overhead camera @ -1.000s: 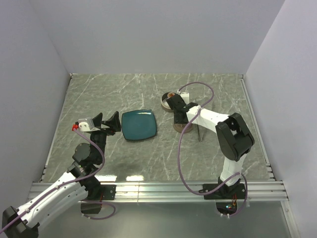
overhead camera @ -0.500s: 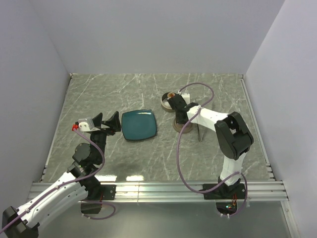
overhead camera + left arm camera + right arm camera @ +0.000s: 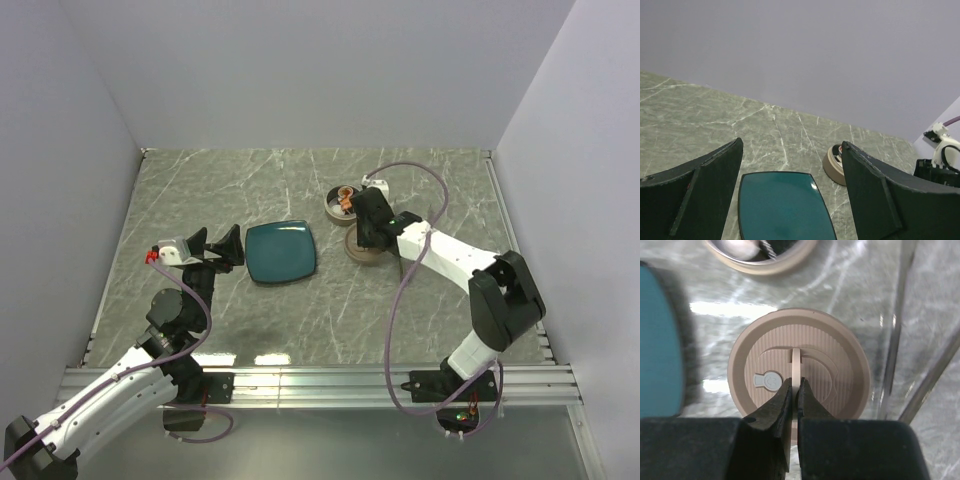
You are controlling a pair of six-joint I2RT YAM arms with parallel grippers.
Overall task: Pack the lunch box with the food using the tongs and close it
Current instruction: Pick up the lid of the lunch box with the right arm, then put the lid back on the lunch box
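The tan round lid (image 3: pixel 832 365) is held raised off the marble, and my right gripper (image 3: pixel 794 386) is shut on its thin upright centre handle (image 3: pixel 796 362). From above, that gripper (image 3: pixel 366 234) sits over the lid (image 3: pixel 362 254). Just beyond it stands the lunch box (image 3: pixel 342 204) (image 3: pixel 765 257) with the food (image 3: pixel 344 199), orange and white bits, inside. The tongs (image 3: pixel 896 335) lie right of the lid. My left gripper (image 3: pixel 215 245) (image 3: pixel 790 146) hangs open and empty at the left, looking over the plate toward the lunch box (image 3: pixel 832 164).
A square teal plate (image 3: pixel 281 252) (image 3: pixel 785 206) lies bare between the two arms, its edge (image 3: pixel 657 340) close to the lid's left side. Grey walls enclose the table at the back and both sides.
My right gripper has closed on the lid's handle, the arm swinging outward to the right. The left arm has stayed still.
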